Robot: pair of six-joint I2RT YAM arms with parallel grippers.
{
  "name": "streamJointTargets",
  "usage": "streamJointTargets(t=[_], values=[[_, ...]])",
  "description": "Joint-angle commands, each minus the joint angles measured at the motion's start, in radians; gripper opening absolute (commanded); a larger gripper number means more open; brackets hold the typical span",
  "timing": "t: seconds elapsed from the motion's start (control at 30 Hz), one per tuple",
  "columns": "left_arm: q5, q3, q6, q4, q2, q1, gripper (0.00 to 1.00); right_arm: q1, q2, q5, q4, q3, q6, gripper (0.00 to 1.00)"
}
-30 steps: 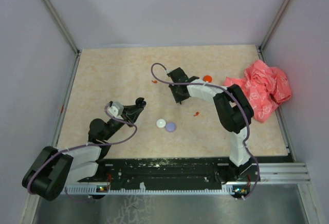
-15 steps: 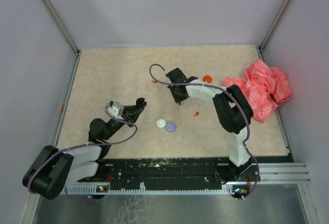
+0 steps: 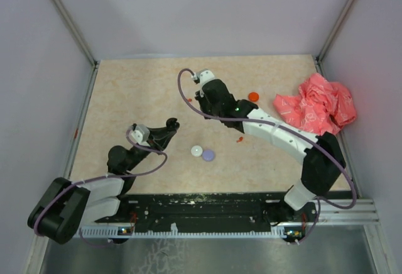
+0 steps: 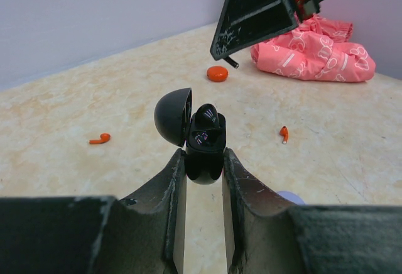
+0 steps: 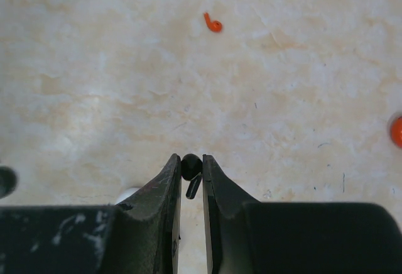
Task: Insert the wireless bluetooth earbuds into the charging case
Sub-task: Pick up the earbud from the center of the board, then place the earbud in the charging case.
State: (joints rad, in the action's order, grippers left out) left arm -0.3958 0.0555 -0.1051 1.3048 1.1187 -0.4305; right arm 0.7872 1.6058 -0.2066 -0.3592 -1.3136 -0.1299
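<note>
No legible text, brand, number or sign in any view, pink bag point(image 4: 314, 57) printed with white outline shapes, too blurred to read as letters, black charging case point(image 4: 204, 161) showing only glossy reflections

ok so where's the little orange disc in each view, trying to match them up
top external: orange disc towards the far side of the table, just left of the pink bag.
left wrist: upper middle, beyond the charging case.
right wrist: cut off by the right edge.
shared landmark: the red earbud, left of the disc in every view.
</note>
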Motion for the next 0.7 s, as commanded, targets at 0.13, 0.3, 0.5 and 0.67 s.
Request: streamJointTargets(t=[0.13, 0.3, 0.5, 0.67], values=[[-0.068, 0.032, -0.025, 0.153, 0.026, -0.002, 0.0, 0.148, -0.205, -0.086, 0.217, 0.062, 0.041, 0.1], [-0.083, 0.035, -0.058, 0.234, 0.048, -0.002, 0.0, 0.232, -0.281, -0.111, 0.335, 0.118, 0.063, 0.1], [-0.089, 0.052, -0.068, 0.241, 0.04, -0.001, 0.0, 0.313, -0.328, -0.111, 0.5, 0.197, 0.102, 0.1], [-0.114, 0.065, -0.088, 0.247, 0.042, -0.002, 0.0, 0.348, -0.334, -0.071, 0.627, 0.25, 0.133, 0.1]])
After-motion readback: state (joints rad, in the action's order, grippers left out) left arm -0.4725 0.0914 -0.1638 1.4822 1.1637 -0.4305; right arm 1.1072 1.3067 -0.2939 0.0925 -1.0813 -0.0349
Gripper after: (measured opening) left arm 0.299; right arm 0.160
